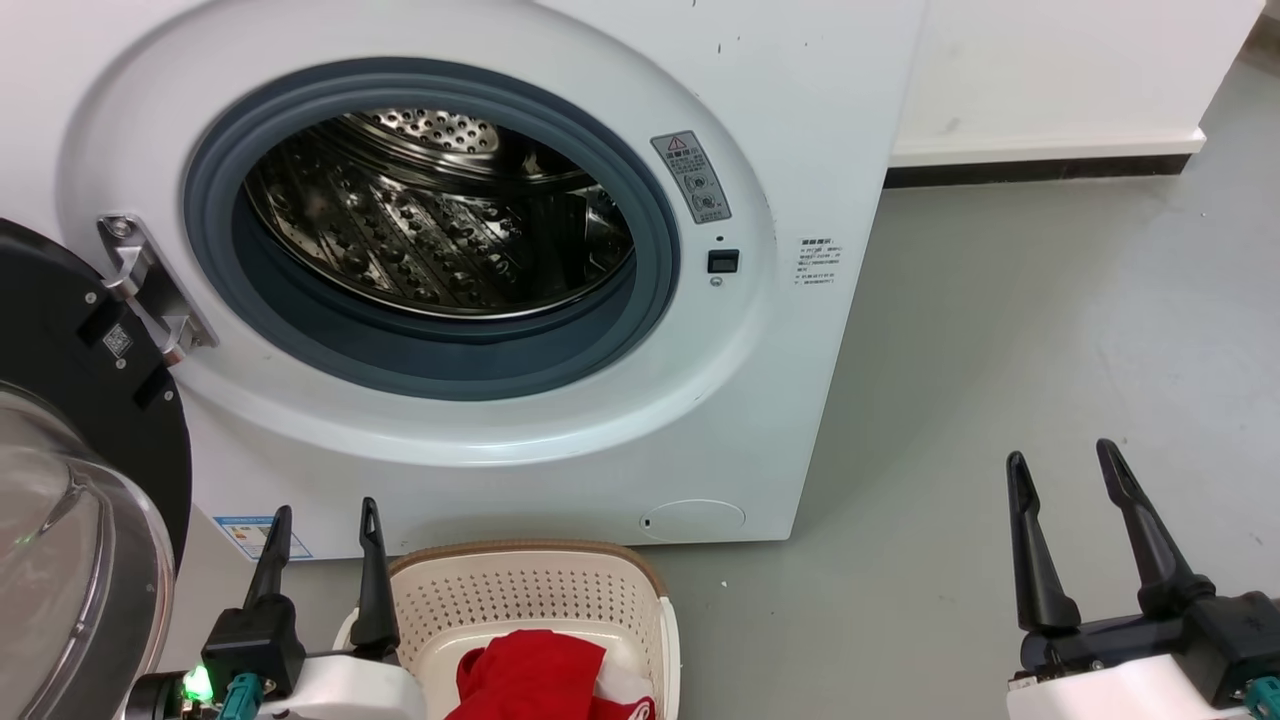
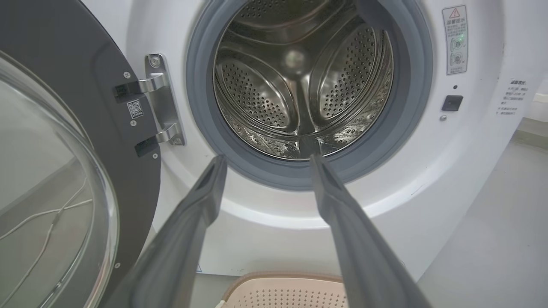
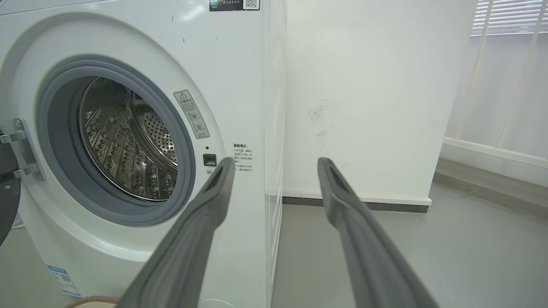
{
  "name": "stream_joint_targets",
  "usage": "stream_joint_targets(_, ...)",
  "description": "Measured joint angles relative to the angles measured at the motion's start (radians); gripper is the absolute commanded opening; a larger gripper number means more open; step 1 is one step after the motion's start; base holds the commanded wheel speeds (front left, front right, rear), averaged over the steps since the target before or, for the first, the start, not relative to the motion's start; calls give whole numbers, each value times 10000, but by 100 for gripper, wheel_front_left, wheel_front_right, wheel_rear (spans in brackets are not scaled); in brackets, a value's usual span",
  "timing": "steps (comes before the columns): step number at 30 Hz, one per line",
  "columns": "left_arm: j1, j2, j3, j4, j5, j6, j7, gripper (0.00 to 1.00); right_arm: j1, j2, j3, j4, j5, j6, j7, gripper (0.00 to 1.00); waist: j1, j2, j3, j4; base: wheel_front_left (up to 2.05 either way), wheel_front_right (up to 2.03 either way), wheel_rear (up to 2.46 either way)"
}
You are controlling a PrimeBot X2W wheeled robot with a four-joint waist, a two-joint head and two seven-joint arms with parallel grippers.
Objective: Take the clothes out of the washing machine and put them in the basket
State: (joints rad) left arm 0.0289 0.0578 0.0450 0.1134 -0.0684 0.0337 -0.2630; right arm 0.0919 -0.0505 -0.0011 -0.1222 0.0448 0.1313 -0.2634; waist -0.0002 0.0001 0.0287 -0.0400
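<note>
The white washing machine [image 1: 560,430] stands with its black-framed glass door [image 1: 70,480] swung open to the left; its steel drum [image 1: 440,220] looks bare inside. On the floor in front sits the cream basket [image 1: 530,590] holding red clothes [image 1: 535,675] with a bit of white. My left gripper [image 1: 325,512] is open at the basket's left rim, fingers pointing at the washer. Low on the right, above the floor, my right gripper [image 1: 1062,452] is open and holds nothing. The left wrist view looks into the drum [image 2: 299,81] between open fingers [image 2: 342,205].
Grey floor [image 1: 1050,330] stretches to the right of the washer. A white wall with a dark baseboard [image 1: 1040,168] runs behind it. The open door takes the space at lower left. A window blind [image 3: 509,17] hangs at far right in the right wrist view.
</note>
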Motion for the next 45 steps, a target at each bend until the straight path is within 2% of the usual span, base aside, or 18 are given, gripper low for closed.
stream_joint_targets(15,360,-61,-94,-261,128,19,0,100,301,0,-148,360,161,0,0,100,1,0,-390,150,0,0,0)
stream_joint_targets(35,394,-67,-107,-376,113,58,0,100,302,0,-119,378,176,0,0,100,3,0,-346,113,0,0,0)
stream_joint_targets(36,394,-69,-98,-412,109,61,0,0,302,0,-121,378,174,0,0,0,3,0,-347,114,0,0,0)
stream_joint_targets(42,577,-98,-100,142,107,46,67,0,403,6,-86,907,180,0,13,0,3,0,-346,114,0,0,0)
stream_joint_targets(45,591,-105,-59,311,-355,13,267,0,419,2,-75,1020,648,0,100,0,3,0,-343,120,0,0,0)
